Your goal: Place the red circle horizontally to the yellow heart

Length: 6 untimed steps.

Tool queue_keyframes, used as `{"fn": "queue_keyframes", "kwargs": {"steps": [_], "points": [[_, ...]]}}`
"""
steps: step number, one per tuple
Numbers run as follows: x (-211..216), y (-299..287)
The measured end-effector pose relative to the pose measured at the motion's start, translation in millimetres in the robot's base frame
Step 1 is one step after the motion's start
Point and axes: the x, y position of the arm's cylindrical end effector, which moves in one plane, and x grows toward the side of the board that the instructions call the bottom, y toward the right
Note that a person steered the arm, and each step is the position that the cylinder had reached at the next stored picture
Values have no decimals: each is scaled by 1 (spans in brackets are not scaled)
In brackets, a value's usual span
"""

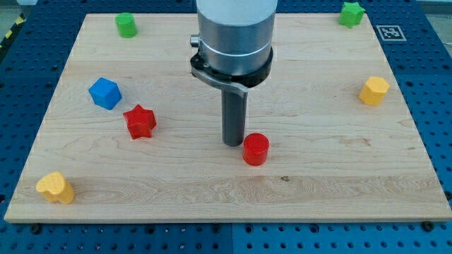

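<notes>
1. my tip (234,144), the lower end of the dark rod, is seen touching or just beside the left edge of the small red circular block (256,149); no fingers exist on it, so nothing is grasped.
2. the red circle is found near the middle of the pale wooden board (332,176).
3. the yellow heart-shaped block (56,188) is set well apart, at the view's bottom left corner.
4. a red star-shaped block (140,121) and a blue block (105,93) are placed to the view's left of the tip.
</notes>
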Motion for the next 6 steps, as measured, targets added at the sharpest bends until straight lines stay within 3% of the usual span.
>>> {"fn": "queue_keyframes", "kwargs": {"steps": [3, 4, 6], "points": [[20, 81], [61, 80], [66, 61]]}}
